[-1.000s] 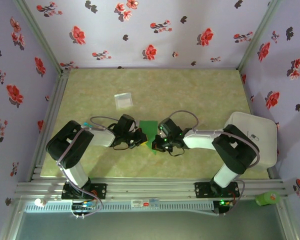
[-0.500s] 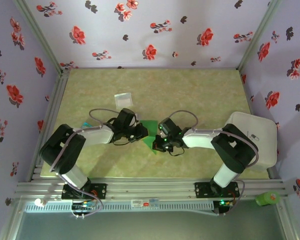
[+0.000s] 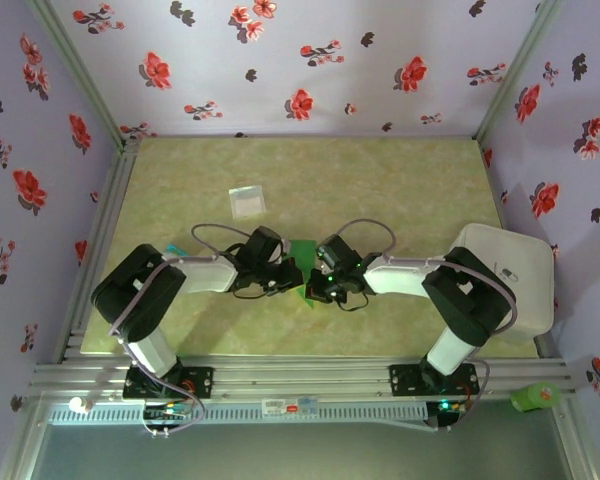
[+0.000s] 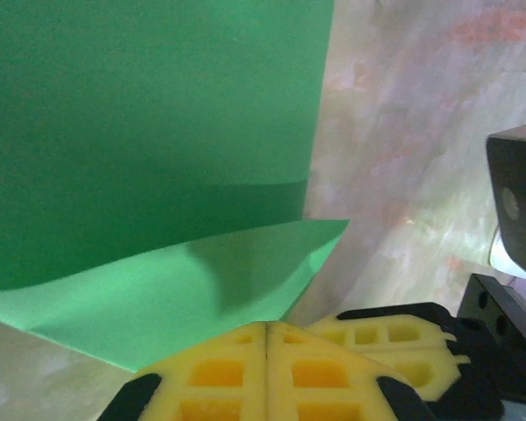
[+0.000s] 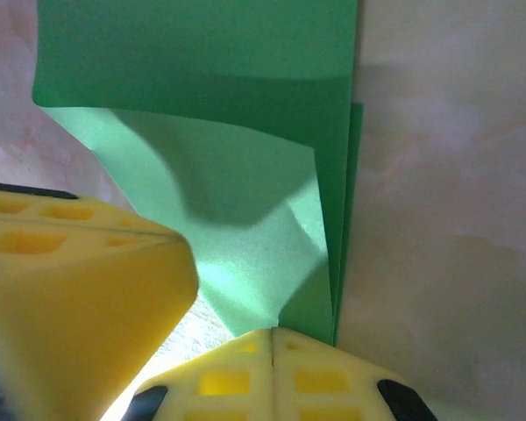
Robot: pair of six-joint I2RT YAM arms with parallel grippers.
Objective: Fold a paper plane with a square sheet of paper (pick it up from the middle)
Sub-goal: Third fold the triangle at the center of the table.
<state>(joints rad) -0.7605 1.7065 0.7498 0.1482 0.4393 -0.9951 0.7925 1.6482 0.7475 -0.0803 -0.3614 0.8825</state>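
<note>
- The left gripper (image 4: 265,344) has been brought in toward 3 o'clock over the last second, and more of the paper (image 4: 149,123) is covered by it in the top view than before.
- The right gripper (image 5: 272,355) has hardly been shifted; the two sets of fingertips are now just beside each other over the sheet.
- Both pairs of fingers are seen clenched, pad against pad; whether any paper is pinched between them cannot be told.
- The paper is found on the table (image 3: 380,190), a little toward 6 o'clock of its centre, partly folded, with a pale flap lifted and curling at the fingertips.
- A corner fold is judged to be in hand, the flap not yet pressed flat; the plane is far from done.
- A straight doubled edge is seen in the right wrist view, running from 12 to 6 o'clock.
- Open room is left toward 12 o'clock; a small packet (image 3: 247,201) lies at 11 o'clock, well apart, and a white box (image 3: 510,270) at 3 o'clock.
</note>
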